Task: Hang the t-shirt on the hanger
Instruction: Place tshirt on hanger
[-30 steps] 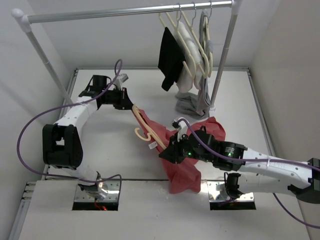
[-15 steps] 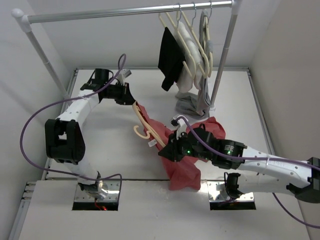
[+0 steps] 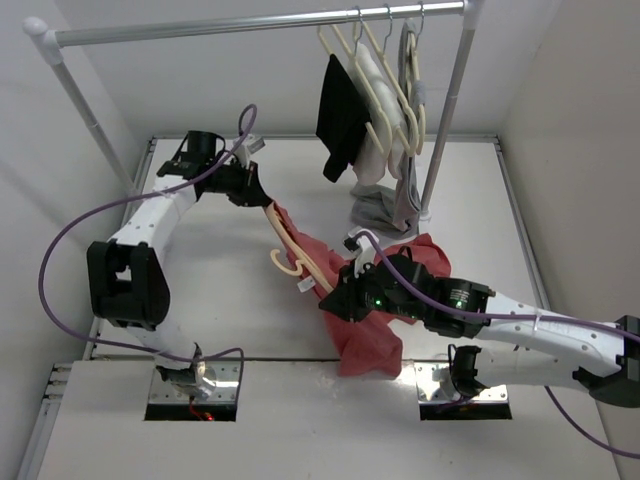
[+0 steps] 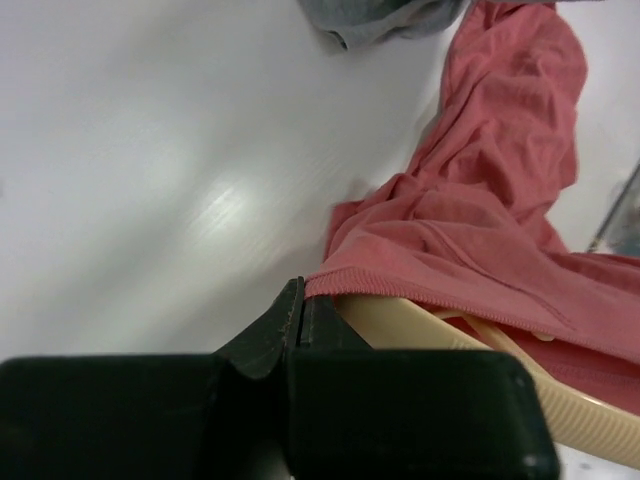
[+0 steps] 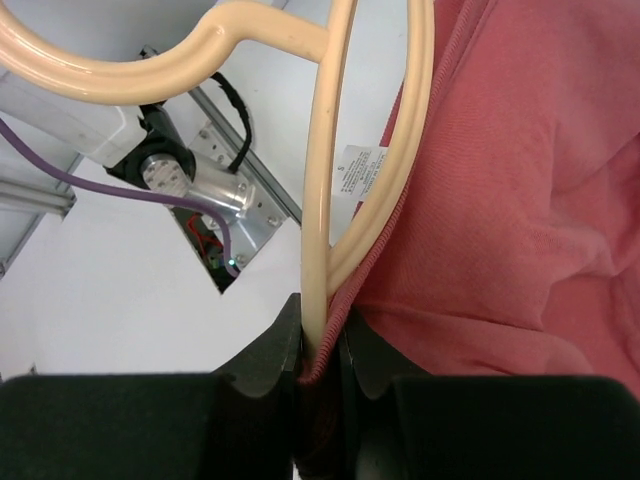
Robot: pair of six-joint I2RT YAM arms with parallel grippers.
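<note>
maybe halfway imo: left gripper (image 3: 262,200) at 11 o'clock pinches the t-shirt (image 3: 375,335) hem over one hanger (image 3: 300,262) end, right gripper (image 3: 335,305) at 4 o'clock clamps hanger plus cloth, other shoulder not on yet.

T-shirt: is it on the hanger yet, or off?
Partly on: the t-shirt hem lies along one bar of the hanger; hook and other bar bare, cloth bunched.

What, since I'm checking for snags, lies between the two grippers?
In the top view, the hanger, with the t-shirt draped along it, spans from the left gripper to the right gripper; nothing else lies between.
</note>
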